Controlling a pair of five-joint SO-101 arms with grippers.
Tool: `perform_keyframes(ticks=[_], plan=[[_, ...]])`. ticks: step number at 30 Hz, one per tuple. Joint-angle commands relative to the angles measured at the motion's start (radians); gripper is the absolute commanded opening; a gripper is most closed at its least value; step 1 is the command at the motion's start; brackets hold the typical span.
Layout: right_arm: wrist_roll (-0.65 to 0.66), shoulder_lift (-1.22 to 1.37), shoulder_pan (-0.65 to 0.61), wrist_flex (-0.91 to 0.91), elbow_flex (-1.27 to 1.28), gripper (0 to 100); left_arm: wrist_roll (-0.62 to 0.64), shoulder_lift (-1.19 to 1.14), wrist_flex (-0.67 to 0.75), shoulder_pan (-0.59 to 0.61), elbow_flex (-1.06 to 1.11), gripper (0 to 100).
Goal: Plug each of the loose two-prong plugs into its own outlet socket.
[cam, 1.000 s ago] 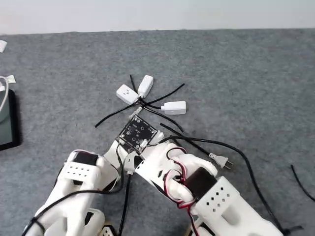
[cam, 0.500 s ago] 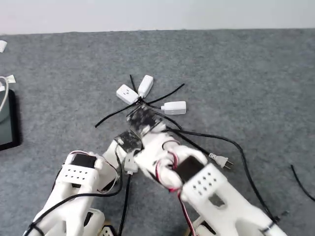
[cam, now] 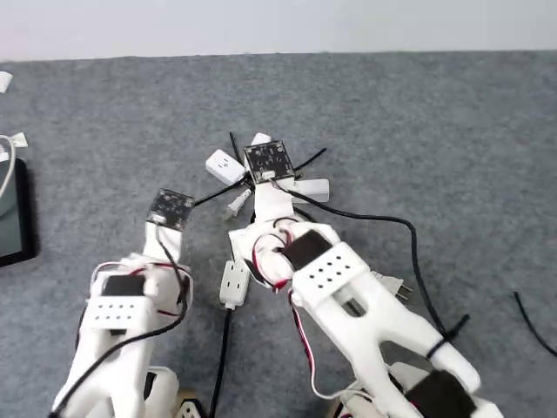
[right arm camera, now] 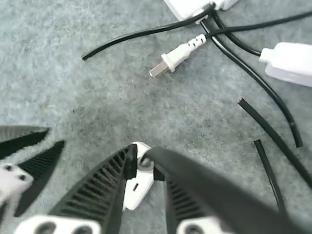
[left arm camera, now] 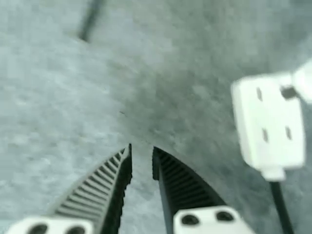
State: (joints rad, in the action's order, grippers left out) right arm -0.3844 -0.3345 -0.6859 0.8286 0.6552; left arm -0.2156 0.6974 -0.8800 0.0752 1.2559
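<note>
Now, right hand [right arm camera: 139,155]: narrowly parted, holding something small, poised over the grey felt-like surface [right arm camera: 97,102].
Loose plug: white two-prong plug [right arm camera: 168,61] lies flat beyond its fingertips, well apart, unplugged.
Left hand [left arm camera: 141,152]: shut, empty; white rectangular outlet socket [left arm camera: 269,124] lies near, perhaps to be steadied.

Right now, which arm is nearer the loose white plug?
Right. The white plug lies just ahead of the right gripper; the left gripper faces bare carpet beside an outlet socket.
</note>
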Motion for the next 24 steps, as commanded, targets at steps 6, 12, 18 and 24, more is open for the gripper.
perform_keyframes(ticks=[6, 12, 18, 24], plan=[[-0.049, 0.09, -0.021, 0.016, -0.146, 0.8, 0.068, 0.341, 0.078, 0.021, 0.163, 1], [-0.069, 0.142, -0.03, 0.054, -0.176, 0.8, 0.078, 0.516, 0.021, 0.021, 0.223, 2], [-0.069, 0.151, -0.045, 0.062, -0.178, 0.8, 0.078, 0.546, 0.008, 0.021, 0.234, 2], [-0.069, 0.151, -0.007, 0.062, -0.175, 0.8, 0.078, 0.546, 0.008, 0.021, 0.236, 2]])
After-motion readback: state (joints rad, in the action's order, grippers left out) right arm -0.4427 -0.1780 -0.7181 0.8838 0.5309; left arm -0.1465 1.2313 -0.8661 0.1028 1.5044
